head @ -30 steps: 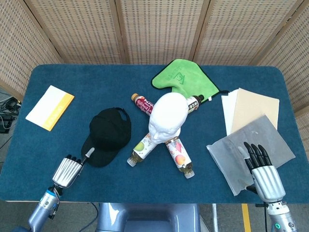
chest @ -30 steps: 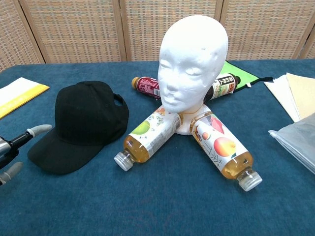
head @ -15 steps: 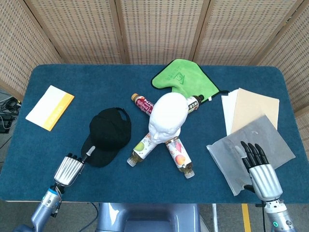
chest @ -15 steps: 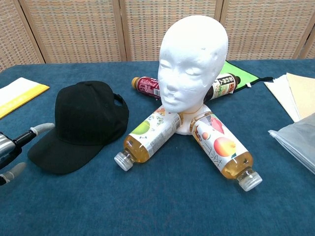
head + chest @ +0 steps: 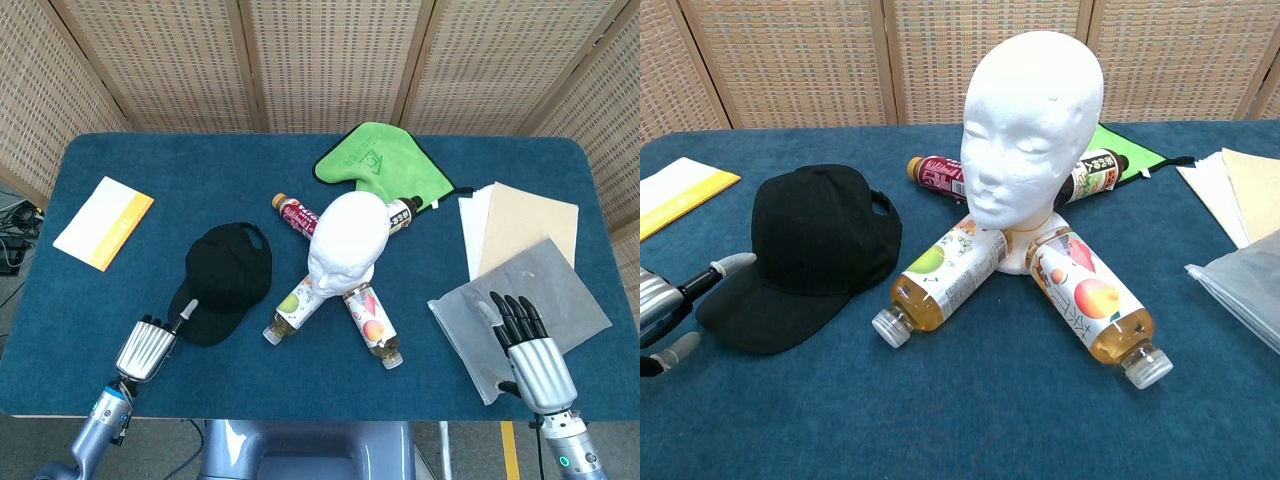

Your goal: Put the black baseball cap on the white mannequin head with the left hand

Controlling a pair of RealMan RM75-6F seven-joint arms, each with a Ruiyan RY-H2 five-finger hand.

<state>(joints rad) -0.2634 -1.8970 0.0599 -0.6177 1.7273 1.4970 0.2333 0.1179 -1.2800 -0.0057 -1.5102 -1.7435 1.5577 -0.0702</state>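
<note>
Plastic bottles ring the mannequin head beside the cap.

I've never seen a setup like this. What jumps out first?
A white mannequin head stands mid-table, ringed by four drink bottles lying like spokes. Left of it lies a black baseball cap, with the robot's left hand at its brim. The right hand hovers, fingers straight, over a grey plastic bag.

Black cap, white mannequin head
</note>
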